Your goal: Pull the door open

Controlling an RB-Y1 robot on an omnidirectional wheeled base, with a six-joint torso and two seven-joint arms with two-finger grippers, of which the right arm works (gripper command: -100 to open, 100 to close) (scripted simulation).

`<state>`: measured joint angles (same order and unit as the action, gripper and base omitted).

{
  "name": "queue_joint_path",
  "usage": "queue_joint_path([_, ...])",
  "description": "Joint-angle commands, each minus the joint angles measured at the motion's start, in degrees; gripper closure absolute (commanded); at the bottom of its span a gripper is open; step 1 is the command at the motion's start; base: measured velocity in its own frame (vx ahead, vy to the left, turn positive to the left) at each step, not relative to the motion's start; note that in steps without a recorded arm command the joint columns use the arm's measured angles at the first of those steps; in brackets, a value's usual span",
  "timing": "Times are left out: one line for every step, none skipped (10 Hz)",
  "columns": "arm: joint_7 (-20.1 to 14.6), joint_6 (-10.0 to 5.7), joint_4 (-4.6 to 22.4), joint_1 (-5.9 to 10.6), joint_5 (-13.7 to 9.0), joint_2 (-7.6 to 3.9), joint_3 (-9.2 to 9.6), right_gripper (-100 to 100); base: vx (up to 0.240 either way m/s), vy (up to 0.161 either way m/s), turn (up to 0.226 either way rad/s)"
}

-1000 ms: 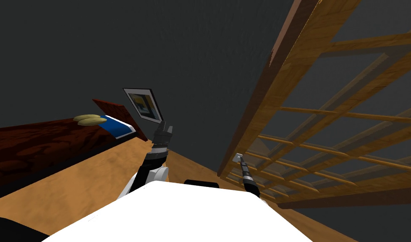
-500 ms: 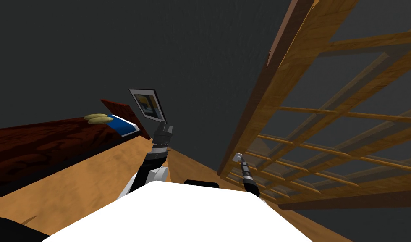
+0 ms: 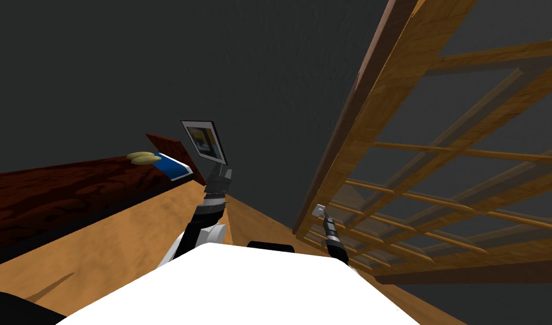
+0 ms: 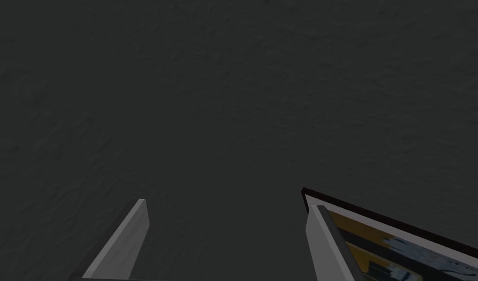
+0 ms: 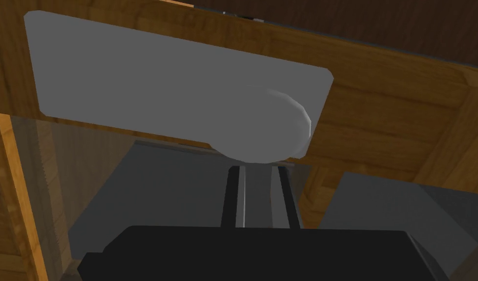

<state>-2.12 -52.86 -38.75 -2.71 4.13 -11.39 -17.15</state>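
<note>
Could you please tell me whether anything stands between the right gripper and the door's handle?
Nothing visible does. The right gripper is at the door, its fingers shut on the grey handle, with no other thing between them.

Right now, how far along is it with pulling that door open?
Done: the right claw is shut on the grey knob. In hand: pulling the wooden door by it. Remaining: swinging it wide; I cannot tell how far it stands open. The left claw is open, idle.
</note>
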Motion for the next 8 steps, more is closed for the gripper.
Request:
queue_joint_path([-2.86,0.06,-0.04,0.22,-0.71,0.27,0.61,100,-0.046,-0.006,0.093])
queue_joint_path([0.59,-0.2,0.43,0.22,-0.1,-0.01,-0.07,-100,-0.032,0.002,0.01])
queue_joint_path([1.86,-0.23,0.43,0.2,0.15,-0.01,-0.21,-100,-0.011,0.018,-0.034])
queue_joint_path([3.25,-0.26,0.44,0.18,0.42,-0.01,-0.37,-100,-0.004,0.023,-0.021])
queue_joint_path([5.02,-0.31,0.44,0.15,0.78,-0.01,-0.58,-100,-0.006,0.025,-0.018])
queue_joint_path([6.62,-0.35,0.45,0.12,1.13,-0.02,-0.79,-100,-0.011,0.023,-0.017])
queue_joint_path([8.26,-0.4,0.45,0.09,1.57,-0.02,-1.05,-100,-0.016,0.024,-0.02])
queue_joint_path([9.09,-0.4,0.45,0.09,1.57,-0.02,-1.05,-100,-0.013,0.016,-0.009])
